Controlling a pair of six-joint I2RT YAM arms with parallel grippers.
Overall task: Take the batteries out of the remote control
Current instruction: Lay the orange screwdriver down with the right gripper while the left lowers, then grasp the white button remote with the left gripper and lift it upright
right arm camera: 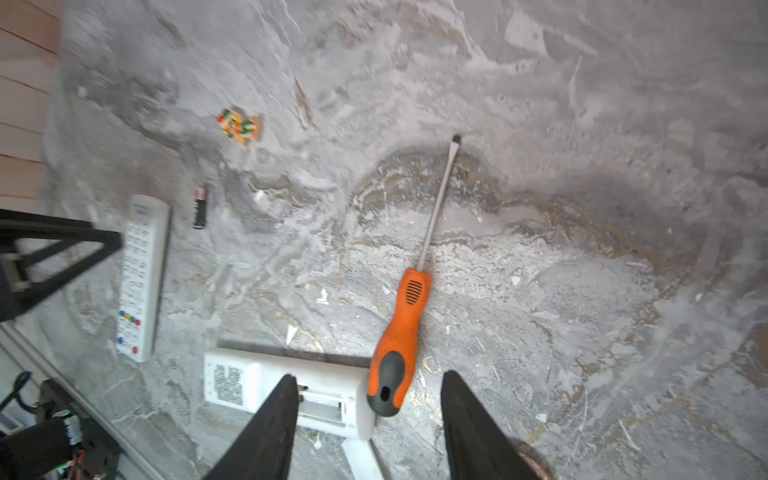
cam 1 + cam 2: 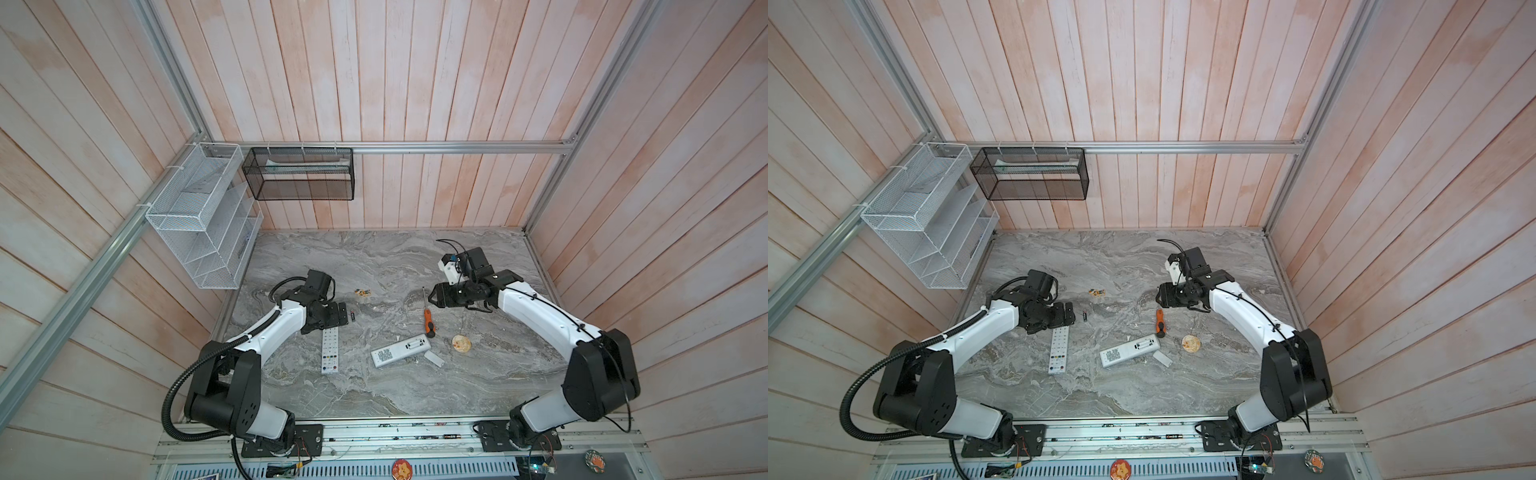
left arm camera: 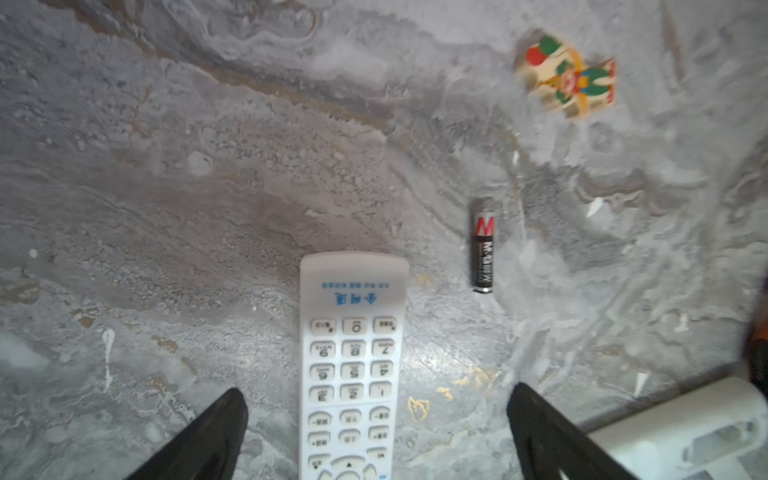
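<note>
The right gripper (image 1: pixel 369 376) is hanging empty with its jaws apart, over the screwdriver (image 1: pixel 401 332) handle and the face-down remote (image 1: pixel 249 380). That remote's open compartment is partly hidden. The left gripper (image 3: pixel 378 390) is spread wide, its fingers either side of the face-up remote (image 3: pixel 353 365). One battery (image 3: pixel 483 245) is lying on the table (image 3: pixel 166 208) just beside it. Extraction appears under way. The next move calls for checking the compartment for a remaining cell.

The scene is lit brightly and evenly from above, so only soft, faint shadows are thrown onto the marble tabletop (image 2: pixel 374 390). In both top views the wall planks (image 2: pixel 374 83) are bowed toward the edges — wide-angle distortion. The wrist views are softened by blur — the colourful sticker (image 3: pixel 567 77) is smeared, while the label on the battery (image 3: pixel 483 249) is kept legible.
</note>
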